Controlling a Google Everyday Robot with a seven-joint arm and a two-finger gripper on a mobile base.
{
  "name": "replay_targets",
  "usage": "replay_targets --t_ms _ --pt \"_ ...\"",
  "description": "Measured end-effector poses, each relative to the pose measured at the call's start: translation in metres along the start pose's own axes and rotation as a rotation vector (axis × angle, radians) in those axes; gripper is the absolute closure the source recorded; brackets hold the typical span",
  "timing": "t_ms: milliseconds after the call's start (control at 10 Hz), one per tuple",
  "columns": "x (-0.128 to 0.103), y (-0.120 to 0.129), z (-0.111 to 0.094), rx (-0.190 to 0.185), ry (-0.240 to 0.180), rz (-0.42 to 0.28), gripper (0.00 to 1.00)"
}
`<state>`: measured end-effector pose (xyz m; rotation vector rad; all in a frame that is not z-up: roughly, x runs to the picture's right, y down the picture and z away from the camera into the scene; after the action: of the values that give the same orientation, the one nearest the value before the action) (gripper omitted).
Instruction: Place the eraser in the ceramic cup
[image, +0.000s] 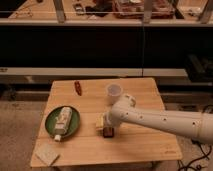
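The eraser (108, 133) lies flat on the wooden table (150, 146), near its middle and at about 6 o'clock from the ceramic cup (114, 93), which stands upright and apart from it. The gripper (103, 124) is low over the eraser, just at its 11 o'clock, with the jaws apart. I cannot tell if they touch the eraser. The white arm (165, 120) comes in from 3 o'clock. At 9 o'clock from the eraser is a green plate (49, 128) with a pale object (62, 120) on it. A small red oblong item (78, 88) lies at 11 o'clock and a beige square pad (47, 154) at 8 o'clock.
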<state>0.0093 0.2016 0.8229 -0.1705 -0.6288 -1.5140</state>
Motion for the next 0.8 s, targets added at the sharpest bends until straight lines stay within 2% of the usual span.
replay_targets --t_ms 100,600,800 --pt "0.0041 0.0040 0.0058 -0.010 -0.001 0.007 0.20" --pt "0.0044 0.0052 0.0089 -0.014 0.008 0.008 0.22" --pt "0.0048 0.0077 0.0086 -0.029 0.009 0.012 0.41"
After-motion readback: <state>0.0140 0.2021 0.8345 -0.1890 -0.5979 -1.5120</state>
